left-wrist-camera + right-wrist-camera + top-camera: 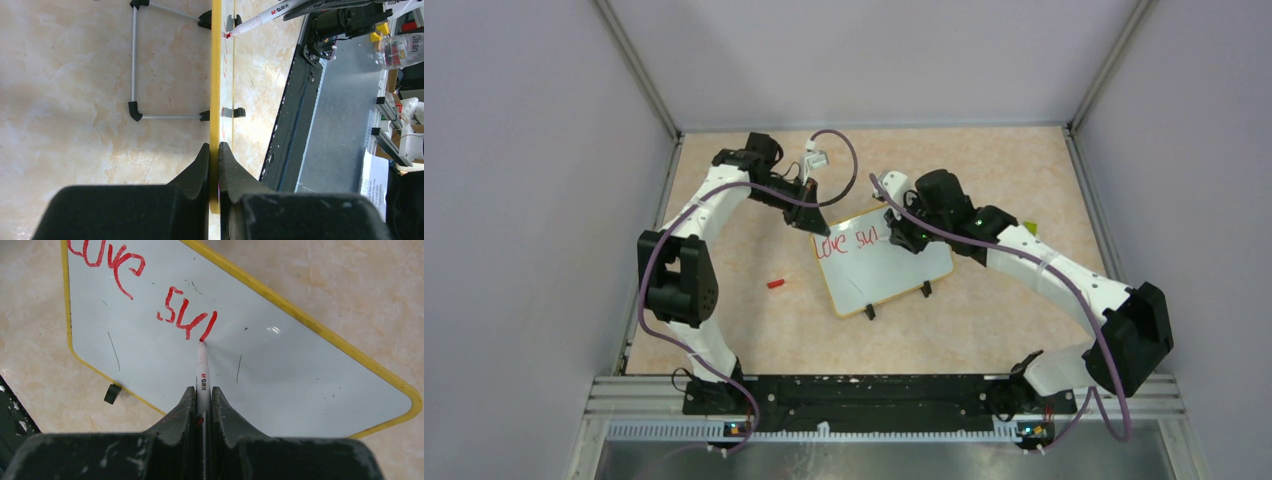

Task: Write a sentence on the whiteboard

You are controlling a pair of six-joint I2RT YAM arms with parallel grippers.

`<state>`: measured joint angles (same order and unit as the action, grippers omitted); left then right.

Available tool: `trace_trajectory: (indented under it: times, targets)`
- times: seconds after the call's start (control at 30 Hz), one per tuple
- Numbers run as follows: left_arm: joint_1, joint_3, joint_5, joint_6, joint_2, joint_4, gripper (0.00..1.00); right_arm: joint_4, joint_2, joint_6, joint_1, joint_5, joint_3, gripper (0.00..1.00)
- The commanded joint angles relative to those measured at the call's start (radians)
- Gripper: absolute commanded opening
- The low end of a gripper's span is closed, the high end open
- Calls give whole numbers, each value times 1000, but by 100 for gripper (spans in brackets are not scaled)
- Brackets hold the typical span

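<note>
Top, left wrist and right wrist views, read from left to right. A small red object (775, 283) lay on the beige table (754, 330), well apart from the board and to its left. The left gripper (214, 148) was closed narrow on the whiteboard (896, 275), its two black fingers (197, 165) pinching the yellow rim at the board's far left corner. The whiteboard sat near the middle of the table, between the two arms, turned at an angle to the table edges, with two black clip feet (870, 312) on its near edge. In the left wrist view the board appeared edge-on, and a grey wire stand (134, 60) ran off its back side. The sentence (186, 320) stood in red along the far edge of the board and read "Love", then "su" and one further slanted stroke; no second line was written. The marker (202, 374), a white barrel with a red tip, touched the board at the lower end of that last stroke. The right gripper (202, 392) was clamped on the marker barrel, both fingers pressed against it, and hung over the right half of the board. Fine dark scratches marked the blank white surface below the writing.
</note>
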<state>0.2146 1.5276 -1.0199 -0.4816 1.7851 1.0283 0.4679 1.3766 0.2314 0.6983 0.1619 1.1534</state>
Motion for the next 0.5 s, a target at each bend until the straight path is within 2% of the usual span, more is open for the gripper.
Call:
trace_trajectory:
  times: [0.0,0.47]
  targets:
    - [23,-18,38,-21,0,-23,0,-24,2,-8,6,-22,51,0]
    - [23,-27,38,-23,-6,-25,0,-44,25,-18,0,-58,81,0]
